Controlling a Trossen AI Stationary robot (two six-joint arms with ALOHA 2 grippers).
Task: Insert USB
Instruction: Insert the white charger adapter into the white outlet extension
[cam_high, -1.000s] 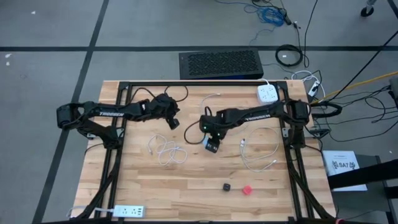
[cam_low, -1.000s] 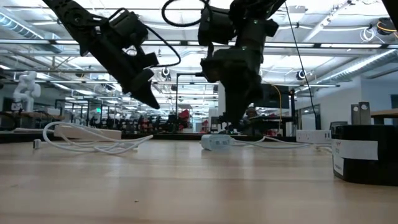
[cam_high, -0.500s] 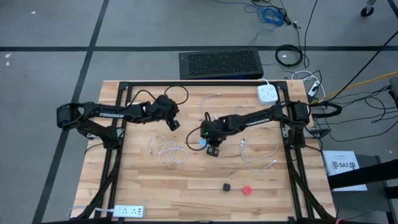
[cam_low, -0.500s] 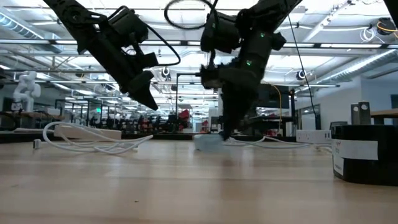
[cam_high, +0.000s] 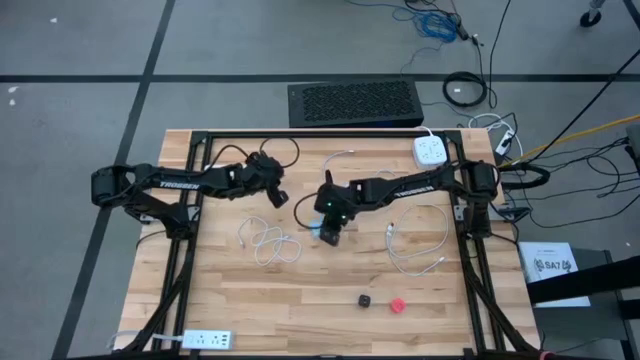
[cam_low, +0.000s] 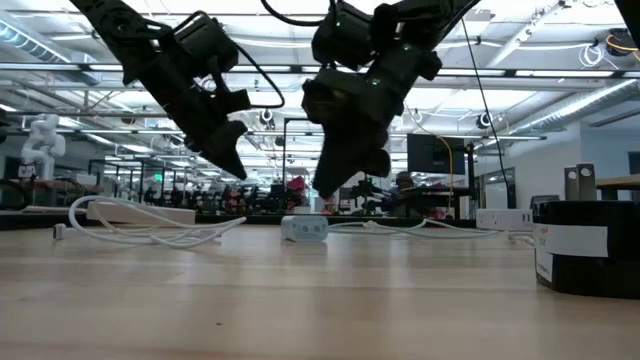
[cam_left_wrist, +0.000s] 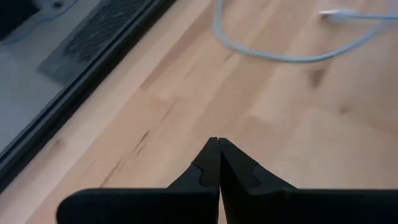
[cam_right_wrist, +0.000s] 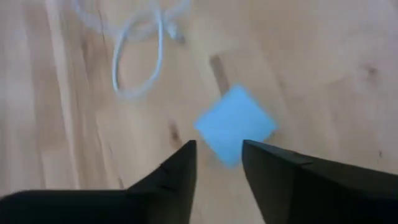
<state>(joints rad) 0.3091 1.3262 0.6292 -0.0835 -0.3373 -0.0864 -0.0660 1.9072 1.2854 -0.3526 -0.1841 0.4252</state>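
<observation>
The right gripper hung over the middle of the table, and its two dark fingers stood spread with clear space between them, gripping nothing. Just past those fingertips lay the pale blue block, flat on the wood with a corner turned toward the gap, apart from both fingers rather than between them. From table height that block sat on the boards below and a little left of the raised gripper, with air in between. To the left of the block lay a loose white cable in loops, and another white cable curled on the right side. The left gripper waited farther left and toward the far edge, held above the table, its fingers pressed tightly together on nothing. Near the front edge sat a small black cube and a small red cube, well apart from both grippers.
</observation>
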